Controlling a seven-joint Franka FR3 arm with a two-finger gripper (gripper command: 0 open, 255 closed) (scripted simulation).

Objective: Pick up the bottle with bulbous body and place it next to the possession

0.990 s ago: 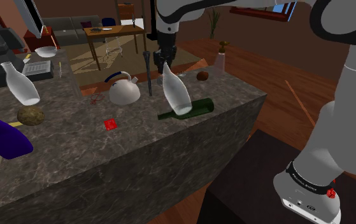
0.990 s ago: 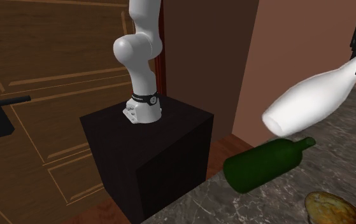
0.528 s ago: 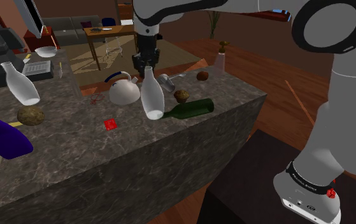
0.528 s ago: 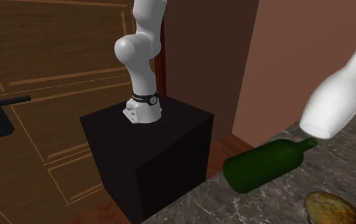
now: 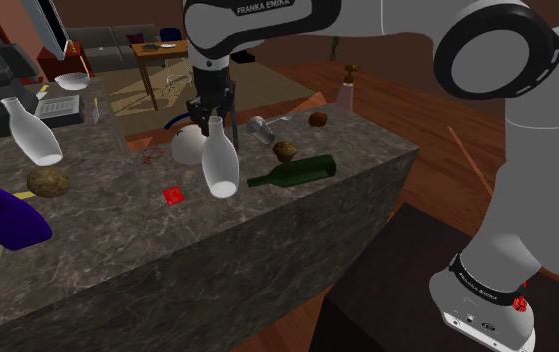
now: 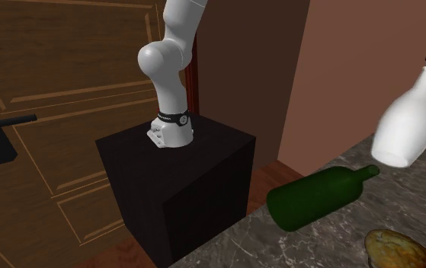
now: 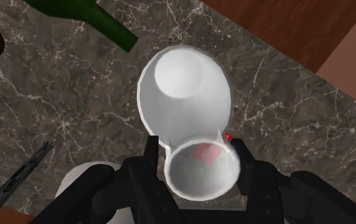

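- Shoulder view: a small red item (image 5: pixel 173 195) lies on the dark marble counter (image 5: pixel 267 230).
- Just beyond it and to its right, the white bulbous bottle (image 5: pixel 220 162) hangs upright, clear of the counter.
- The gripper (image 5: pixel 213 120) clamps the bottle's neck, one black finger (image 7: pixel 152 159) pressed on each side.
- A green bottle (image 5: pixel 294 173) lies to the right; a white kettle (image 5: pixel 185 150) stands farther back.

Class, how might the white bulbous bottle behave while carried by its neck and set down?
The white bottle hangs from the pincer by its narrow neck, so it may swing. Its smooth round body would probably roll if tipped.
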